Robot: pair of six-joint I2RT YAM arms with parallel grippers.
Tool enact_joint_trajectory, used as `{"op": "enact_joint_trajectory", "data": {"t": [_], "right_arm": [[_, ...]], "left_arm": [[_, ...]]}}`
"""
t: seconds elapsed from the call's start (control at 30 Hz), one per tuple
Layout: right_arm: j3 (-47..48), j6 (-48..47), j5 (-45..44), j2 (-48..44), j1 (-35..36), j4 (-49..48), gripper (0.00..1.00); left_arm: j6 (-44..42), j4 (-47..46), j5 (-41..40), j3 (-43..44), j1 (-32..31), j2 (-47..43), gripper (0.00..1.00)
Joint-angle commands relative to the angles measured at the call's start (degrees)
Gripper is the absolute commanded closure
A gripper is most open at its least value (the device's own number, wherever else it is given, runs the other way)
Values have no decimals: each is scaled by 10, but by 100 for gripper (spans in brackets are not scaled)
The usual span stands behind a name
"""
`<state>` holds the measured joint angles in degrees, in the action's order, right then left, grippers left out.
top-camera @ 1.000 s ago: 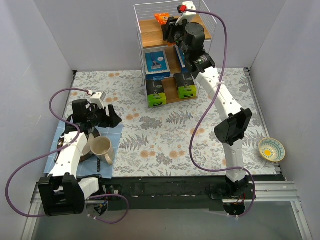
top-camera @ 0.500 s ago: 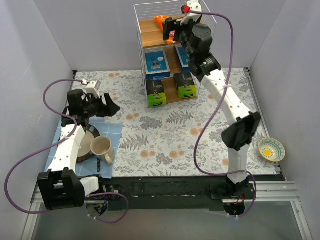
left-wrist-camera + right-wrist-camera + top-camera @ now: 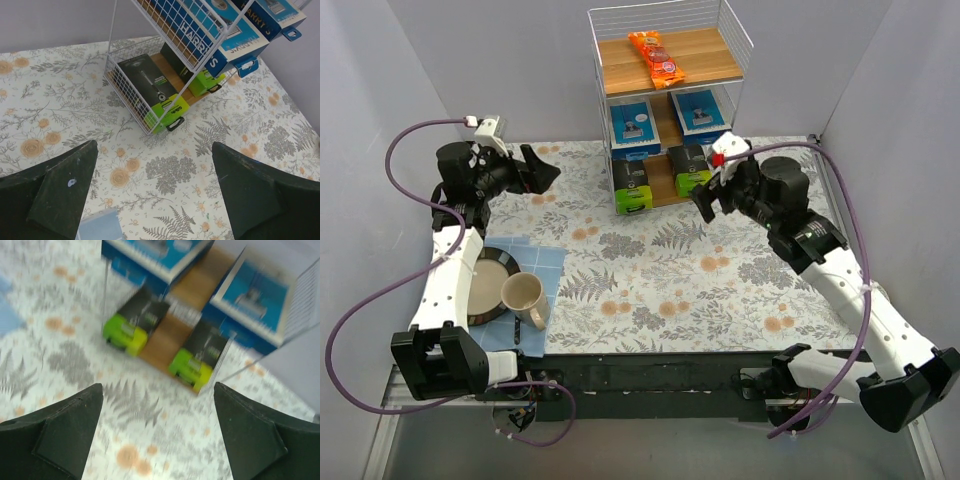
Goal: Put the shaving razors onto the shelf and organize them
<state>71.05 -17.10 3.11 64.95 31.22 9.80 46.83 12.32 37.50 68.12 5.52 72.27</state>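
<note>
Two empty hands [image 3: 544, 172] [image 3: 706, 203]; four razors [image 3: 634, 124] [image 3: 700, 110] on shelf [image 3: 712, 50].

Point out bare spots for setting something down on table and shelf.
Free: the floral table centre, between the mug and the right arm; the shelf top board either side of the orange snack packet. Crowded: middle tier with blue razor packs, bottom tier with green packs.

Razor packs [image 3: 634, 122] seemingly fill the shelf's [image 3: 710, 50] middle tier; its front stands open.
</note>
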Motion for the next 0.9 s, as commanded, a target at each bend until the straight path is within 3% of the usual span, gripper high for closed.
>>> {"op": "enact_joint_trajectory", "data": {"t": [0.0, 0.13, 0.2, 0.3, 0.43, 0.6, 0.87], "right_arm": [[-40, -8, -25, -16, 1, 186, 1], [-31, 37, -131, -13, 1, 260, 1], [-22, 28, -140, -12, 1, 285, 1], [-1, 1, -130, -10, 1, 318, 1], [-6, -31, -104, -26, 2, 281, 1], [21, -12, -52, -18, 2, 269, 1], [60, 8, -65, 6, 1, 267, 2]], "left_arm": [[4, -4, 9, 7, 3, 10, 2], [-28, 17, -1, 5, 3, 26, 2], [-36, 23, -5, 12, 3, 38, 2], [-39, 23, -8, 21, 3, 46, 2], [-44, 23, -13, 27, 3, 52, 2], [-51, 24, -16, 32, 3, 48, 2], [-58, 30, -19, 24, 3, 35, 2]]}}
